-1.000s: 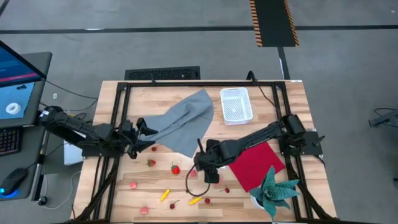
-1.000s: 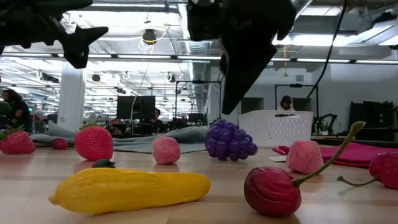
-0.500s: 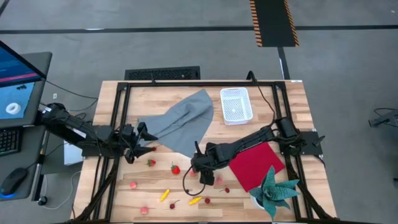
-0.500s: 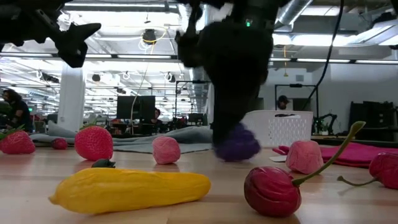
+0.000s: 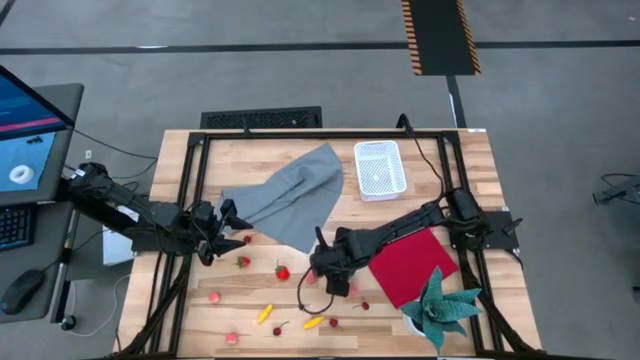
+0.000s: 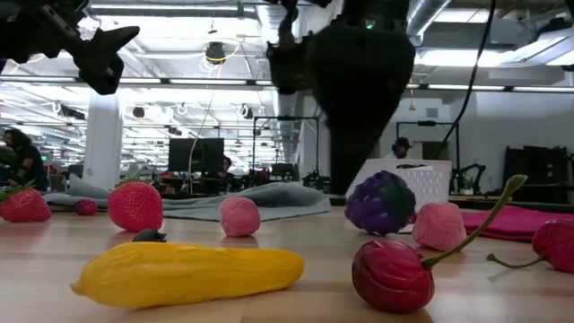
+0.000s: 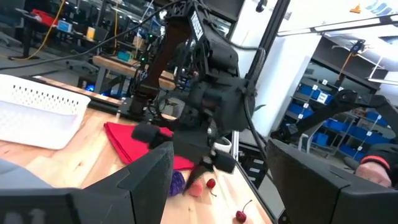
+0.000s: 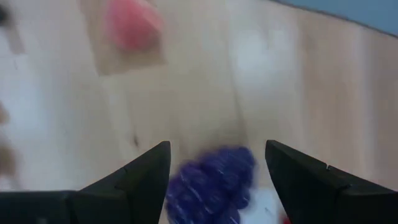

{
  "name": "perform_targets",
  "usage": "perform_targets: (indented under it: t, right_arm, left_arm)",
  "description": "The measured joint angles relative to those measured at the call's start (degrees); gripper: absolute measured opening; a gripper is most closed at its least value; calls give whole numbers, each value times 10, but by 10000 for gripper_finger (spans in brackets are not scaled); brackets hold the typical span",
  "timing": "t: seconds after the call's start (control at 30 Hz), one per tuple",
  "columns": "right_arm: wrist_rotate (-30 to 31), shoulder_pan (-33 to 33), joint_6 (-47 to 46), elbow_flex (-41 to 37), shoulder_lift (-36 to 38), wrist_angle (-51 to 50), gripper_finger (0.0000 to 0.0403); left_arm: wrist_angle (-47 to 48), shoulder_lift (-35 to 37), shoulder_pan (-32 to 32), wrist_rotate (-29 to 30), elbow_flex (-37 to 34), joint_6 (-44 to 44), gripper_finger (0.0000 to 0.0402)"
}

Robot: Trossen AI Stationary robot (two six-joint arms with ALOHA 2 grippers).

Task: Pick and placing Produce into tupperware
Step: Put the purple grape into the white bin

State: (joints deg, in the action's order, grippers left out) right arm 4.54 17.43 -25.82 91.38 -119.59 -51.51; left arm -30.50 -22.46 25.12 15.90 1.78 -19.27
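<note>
The produce lies scattered on the near half of the table: strawberries (image 5: pixel 282 271), pink berries (image 6: pixel 239 216), a yellow piece (image 6: pixel 188 273), cherries (image 6: pixel 393 274) and a purple grape bunch (image 6: pixel 384 204). My right gripper (image 8: pixel 217 147) points down over the grape bunch (image 8: pixel 211 180), open, with one finger on either side of it. The bunch rests tilted on the wood. The white tupperware (image 5: pixel 380 168) stands at the far right. My left gripper (image 5: pixel 226 224) hovers open and level at the table's left, by the grey cloth's (image 5: pixel 290 195) edge. My right gripper comes at the grape bunch from above, its fingers straddling it. In the low view a dark finger (image 6: pixel 352 179) ends right at the bunch's upper left side (image 6: pixel 359 199). Whether it touches the bunch I cannot tell.
A red cloth (image 5: pixel 410 262) lies flat at the near right, next to a green paper plant (image 5: pixel 440 308) at the corner. The grey cloth covers the table's far middle. Black frame rails run along the left and right edges.
My right gripper has come down over the grape bunch and rolled a little. The bunch has slid a short way toward the table's right edge and tipped. My left gripper has swung slightly toward the near edge and stayed open.
</note>
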Motion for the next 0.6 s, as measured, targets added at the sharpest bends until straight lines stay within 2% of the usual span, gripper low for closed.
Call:
perform_targets:
  t: [0.07,0.2,0.33,0.43,0.6]
  right_arm:
    - [0,-6,-22,13,2,1,286]
    - [-15,-18,-90,21,2,-64,286]
    - [-35,-30,-138,1,3,-99,287]
    - [-36,-35,-149,-3,3,-95,287]
    - [-72,-36,-185,-4,3,-78,287]
  left_arm:
    - [1,0,0,5,0,0,249]
    - [4,0,0,10,0,0,249]
    - [8,0,0,10,0,-4,249]
    - [15,0,0,9,0,-6,249]
    - [16,0,0,9,0,-7,249]
